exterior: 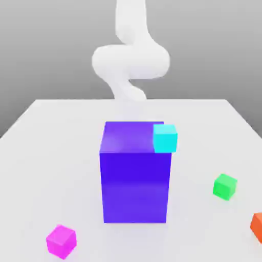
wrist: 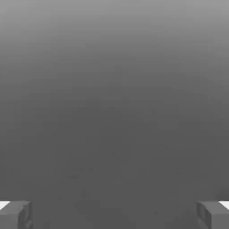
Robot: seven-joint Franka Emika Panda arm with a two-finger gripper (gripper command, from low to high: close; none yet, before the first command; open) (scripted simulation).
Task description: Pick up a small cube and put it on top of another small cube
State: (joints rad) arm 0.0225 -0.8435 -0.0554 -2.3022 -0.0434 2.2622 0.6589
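state: gripper (wrist: 114, 214) spread wide, pinching nothing | target: small bright magenta-pink cube (exterior: 61, 240) on white table (exterior: 46, 153), near tall blue-purple block (exterior: 135, 174) | risk: a descending arm could clip that block (judgement) or take the green cube (exterior: 224, 186) instead.

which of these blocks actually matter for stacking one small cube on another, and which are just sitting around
For the job:
magenta cube, the small one to pick up
gripper, open, holding nothing

Lying about, or possible bases:
cyan cube, by the big blue-purple block
green cube
orange cube at the picture's edge
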